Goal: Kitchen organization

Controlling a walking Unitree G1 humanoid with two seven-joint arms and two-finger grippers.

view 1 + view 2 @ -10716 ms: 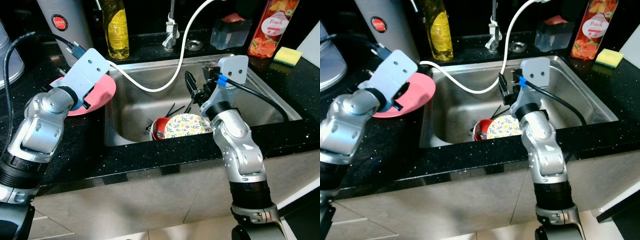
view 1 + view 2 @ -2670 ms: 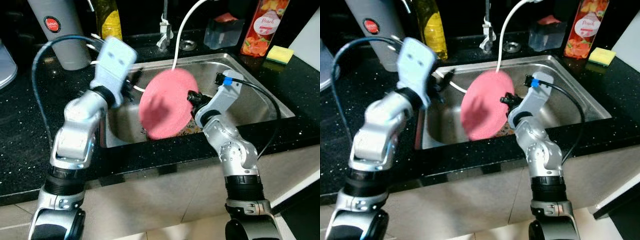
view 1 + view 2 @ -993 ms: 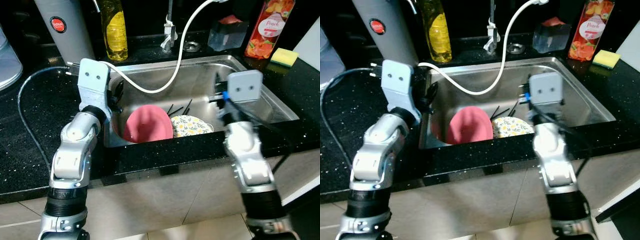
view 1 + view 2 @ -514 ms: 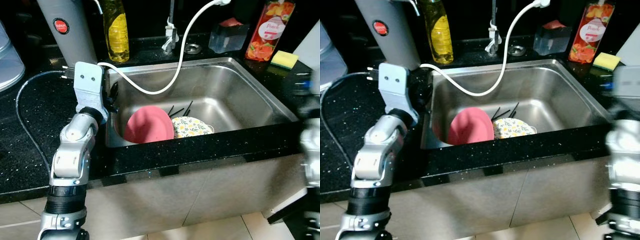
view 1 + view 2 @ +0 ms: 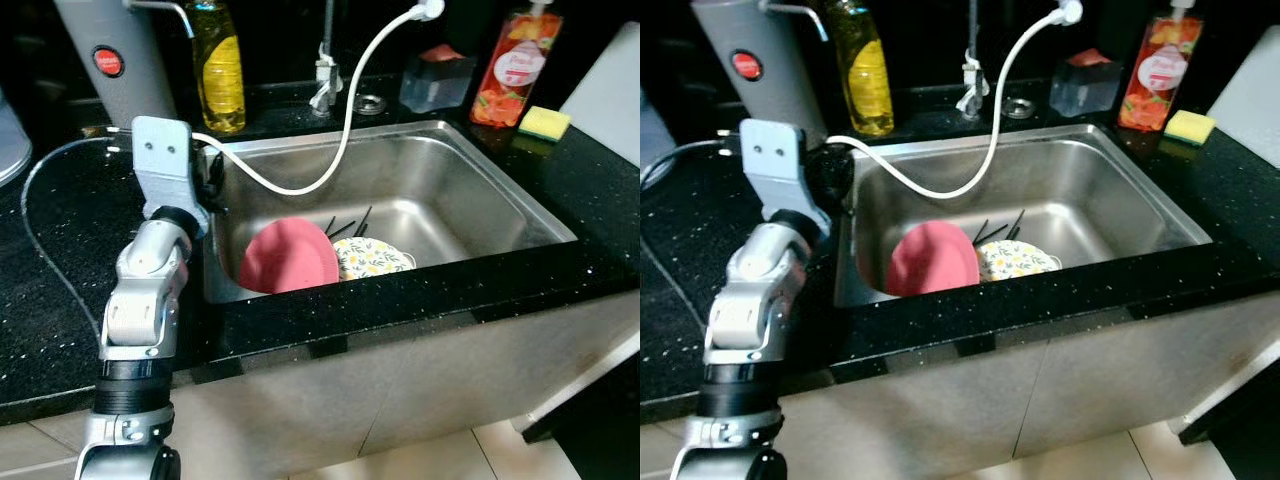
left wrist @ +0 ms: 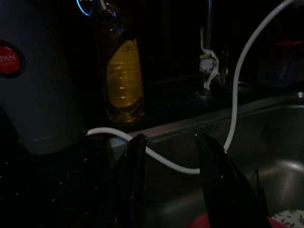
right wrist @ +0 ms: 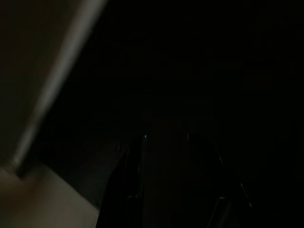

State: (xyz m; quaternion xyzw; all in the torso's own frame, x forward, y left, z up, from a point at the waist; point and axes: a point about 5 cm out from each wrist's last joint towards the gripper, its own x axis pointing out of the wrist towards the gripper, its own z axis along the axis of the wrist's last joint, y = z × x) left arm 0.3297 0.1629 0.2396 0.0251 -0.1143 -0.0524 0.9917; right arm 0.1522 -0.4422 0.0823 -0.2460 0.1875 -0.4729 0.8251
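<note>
A pink plate (image 5: 288,258) leans in the steel sink (image 5: 480,190) at its near left, resting against a floral plate (image 5: 372,256). Behind them lie several black utensils (image 5: 346,222). My left gripper (image 5: 212,178) hovers at the sink's left rim, above and left of the pink plate. In the left wrist view it (image 6: 168,137) is open with nothing between its fingers (image 6: 134,175). The right wrist view is very dark. My right gripper (image 7: 166,137) shows there as two faint fingers set apart.
A white hose (image 5: 345,130) loops from the faucet (image 5: 325,70) across the sink to the left counter. Along the back stand a grey thermos (image 5: 115,60), a yellow bottle (image 5: 220,65), a clear container (image 5: 432,80), a peach bottle (image 5: 510,65) and a sponge (image 5: 543,122).
The pink plate went from my left gripper into the sink and was let go. My right arm dropped away from the sink. My left arm drew back to the sink's left rim.
</note>
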